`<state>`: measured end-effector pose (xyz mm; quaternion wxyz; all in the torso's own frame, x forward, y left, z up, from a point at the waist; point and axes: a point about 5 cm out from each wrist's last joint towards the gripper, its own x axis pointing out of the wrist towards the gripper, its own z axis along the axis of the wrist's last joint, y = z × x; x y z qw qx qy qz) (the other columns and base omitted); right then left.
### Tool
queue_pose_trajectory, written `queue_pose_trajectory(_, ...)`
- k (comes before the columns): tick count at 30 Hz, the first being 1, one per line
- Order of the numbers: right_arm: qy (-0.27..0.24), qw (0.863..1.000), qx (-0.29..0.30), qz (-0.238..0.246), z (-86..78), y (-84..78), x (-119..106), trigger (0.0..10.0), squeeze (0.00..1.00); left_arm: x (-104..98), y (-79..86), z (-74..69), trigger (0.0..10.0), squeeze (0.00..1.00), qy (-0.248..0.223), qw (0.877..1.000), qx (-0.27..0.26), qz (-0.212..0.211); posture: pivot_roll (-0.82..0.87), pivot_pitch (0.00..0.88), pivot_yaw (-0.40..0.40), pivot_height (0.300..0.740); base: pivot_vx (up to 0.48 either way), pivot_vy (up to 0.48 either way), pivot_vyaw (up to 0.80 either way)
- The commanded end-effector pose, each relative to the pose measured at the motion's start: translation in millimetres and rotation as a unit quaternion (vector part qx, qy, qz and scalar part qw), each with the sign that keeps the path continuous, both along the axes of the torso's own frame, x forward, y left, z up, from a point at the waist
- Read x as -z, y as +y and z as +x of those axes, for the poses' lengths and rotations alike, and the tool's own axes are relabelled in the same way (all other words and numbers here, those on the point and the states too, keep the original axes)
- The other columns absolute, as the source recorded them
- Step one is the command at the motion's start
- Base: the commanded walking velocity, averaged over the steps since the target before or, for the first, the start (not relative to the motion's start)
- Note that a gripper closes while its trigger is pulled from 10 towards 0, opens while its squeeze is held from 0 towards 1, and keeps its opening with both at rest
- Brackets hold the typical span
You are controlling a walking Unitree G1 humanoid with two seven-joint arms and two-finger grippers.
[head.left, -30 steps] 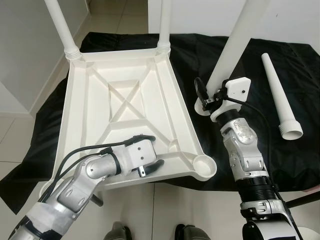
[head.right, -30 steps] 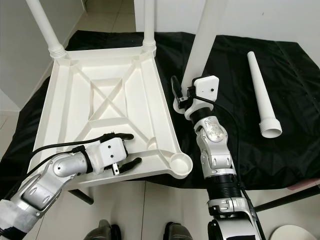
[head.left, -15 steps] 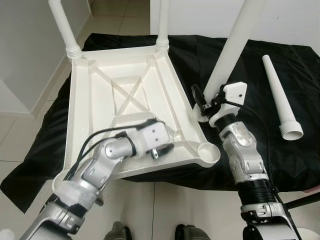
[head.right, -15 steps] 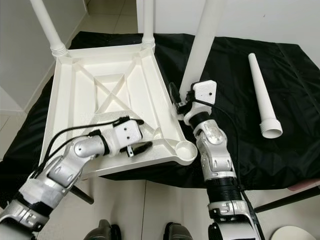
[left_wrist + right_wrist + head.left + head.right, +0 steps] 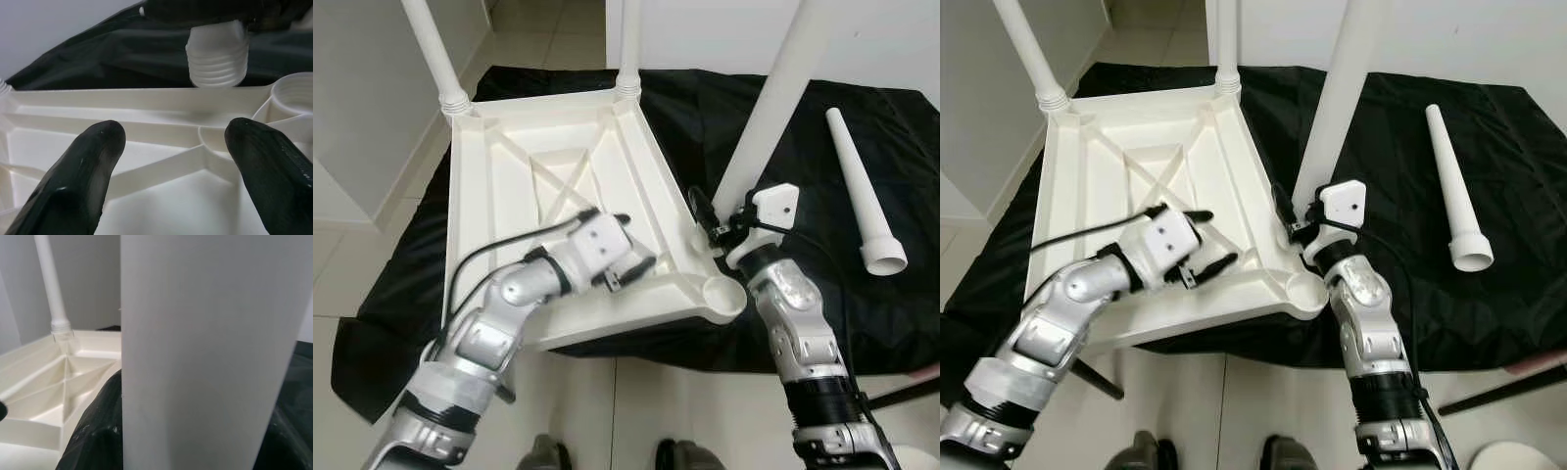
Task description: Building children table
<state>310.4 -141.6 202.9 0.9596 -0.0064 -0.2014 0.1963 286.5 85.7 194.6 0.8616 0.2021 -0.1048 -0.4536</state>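
A white plastic tabletop point(image 5: 548, 186) lies upside down on a black cloth point(image 5: 803, 117) spread over a table, ribbed underside up. Two white legs stand screwed into its far corners: one at the far left point(image 5: 433, 49), one at the far right point(image 5: 628, 44). The near-right corner socket point(image 5: 722, 294) is an open ring with nothing in it.

The right gripper point(image 5: 717, 227) is clamped around the lower part of a third leg point(image 5: 773, 98), which leans up and to the right; the leg's threaded end point(image 5: 216, 59) sits just beyond the tabletop's right rim, close to the open socket, though whether it touches the cloth is hard to judge. In the right wrist view the leg's shaft point(image 5: 210, 352) stands between the black fingers point(image 5: 98, 431).

The left gripper point(image 5: 626, 245) hovers over the tabletop's near-right inner ribs, its fingers point(image 5: 83, 171) spread apart and gripping nothing.

A fourth leg point(image 5: 860, 186) lies loose on the cloth at the far right, wide end nearest the robot.
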Motion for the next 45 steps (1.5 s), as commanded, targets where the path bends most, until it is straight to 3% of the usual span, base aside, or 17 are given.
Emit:
queue_pose_trajectory(1, -0.010, 1.000, -0.007, 0.011, -4.8, 1.2, -1.6, 10.0, 0.00, 1.4, 0.9, -14.6, 10.0, 0.00, 0.030, 0.998, 0.052, -0.005, -0.03, 0.120, 0.004, 0.740, 0.000, 0.000, 0.00)
queue_pose_trajectory(5, -0.012, 1.000, -0.005, 0.019, -5.4, 0.8, -2.7, 10.0, 0.00, 8.4, -1.5, -27.8, 10.0, 0.00, 0.052, 0.995, 0.086, 0.008, -0.03, 0.118, 0.003, 0.740, 0.000, 0.000, 0.00)
queue_pose_trajectory(7, -0.012, 1.000, -0.007, 0.018, -4.3, 1.1, -3.4, 10.0, 0.00, 22.5, -3.2, -33.1, 10.0, 0.00, 0.055, 0.993, 0.092, 0.051, -0.03, 0.115, 0.000, 0.740, 0.000, 0.000, 0.00)
queue_pose_trajectory(8, -0.012, 1.000, -0.007, 0.018, -4.3, 1.1, -3.4, 10.0, 0.00, 22.5, -3.2, -33.1, 10.0, 0.00, 0.055, 0.993, 0.092, 0.051, -0.03, 0.115, 0.000, 0.740, 0.000, 0.000, 0.00)
queue_pose_trajectory(9, -0.014, 1.000, -0.009, 0.014, -3.0, 1.5, -4.3, 10.0, 0.00, 34.6, -3.7, -30.1, 10.0, 0.00, 0.063, 0.992, 0.071, 0.078, -0.03, 0.112, -0.001, 0.740, 0.000, 0.000, 0.00)
queue_pose_trajectory(12, -0.015, 1.000, -0.010, 0.012, -2.6, 1.5, -5.1, 10.0, 0.00, 37.8, -3.5, -28.1, 10.0, 0.00, 0.063, 0.992, 0.063, 0.089, -0.03, 0.112, -0.001, 0.740, 0.000, 0.000, 0.00)
queue_pose_trajectory(16, -0.021, 1.000, -0.010, 0.007, -1.9, -2.3, -9.1, 10.0, 0.00, 44.8, 0.2, -13.3, 10.0, 0.00, 0.058, 0.990, 0.005, 0.131, -0.04, 0.101, 0.002, 0.740, 0.000, 0.000, 0.00)
queue_pose_trajectory(20, -0.022, 1.000, -0.009, 0.006, -2.2, -4.2, -9.7, 10.0, 0.00, 44.0, 1.6, -5.2, 10.0, 0.00, 0.048, 0.989, -0.023, 0.138, -0.05, 0.097, 0.002, 0.740, 0.000, 0.000, 0.00)
queue_pose_trajectory(21, -0.021, 1.000, -0.009, 0.005, -3.2, -5.1, -8.9, 10.0, 0.00, 41.1, 2.3, 3.3, 10.0, 0.00, 0.044, 0.989, -0.050, 0.132, -0.05, 0.094, 0.005, 0.740, 0.000, 0.000, 0.00)
queue_pose_trajectory(25, -0.011, 1.000, -0.006, 0.004, -6.7, -5.8, -1.5, 10.0, 0.00, 33.7, 3.4, 14.5, 10.0, 0.00, 0.029, 0.989, -0.083, 0.119, -0.06, 0.093, 0.009, 0.740, 0.000, 0.000, 0.00)
queue_pose_trajectory(30, -0.005, 1.000, -0.004, 0.004, -8.7, -6.2, 2.5, 10.0, 0.00, 30.8, 3.4, 14.6, 10.0, 0.00, 0.021, 0.990, -0.078, 0.117, -0.06, 0.094, 0.013, 0.740, 0.000, 0.000, 0.00)
queue_pose_trajectory(35, 0.006, 1.000, 0.001, 0.001, -11.2, -9.4, 7.7, 10.0, 0.00, 20.3, -1.9, 3.0, 10.0, 0.00, 0.031, 0.997, -0.034, 0.062, -0.06, 0.099, 0.018, 0.740, 0.000, 0.000, 0.00)
queue_pose_trajectory(37, 0.008, 1.000, 0.006, -0.006, -11.5, -12.8, 8.2, 10.0, 0.00, 13.4, -5.0, -5.1, 10.0, 0.00, 0.054, 0.998, -0.002, 0.017, -0.06, 0.101, 0.018, 0.740, 0.000, 0.000, 0.00)
queue_pose_trajectory(39, 0.008, 1.000, 0.006, -0.006, -11.5, -12.8, 8.2, 10.0, 0.00, 13.4, -5.0, -5.1, 10.0, 0.00, 0.054, 0.998, -0.002, 0.017, -0.06, 0.101, 0.018, 0.740, 0.000, 0.000, 0.00)
queue_pose_trajectory(45, 0.014, 0.999, 0.005, -0.032, -16.8, -17.2, 12.7, 10.0, 0.00, 0.5, -8.7, -17.0, 10.0, 0.00, 0.081, 0.995, 0.038, -0.039, -0.06, 0.104, 0.010, 0.740, 0.000, 0.000, 0.00)
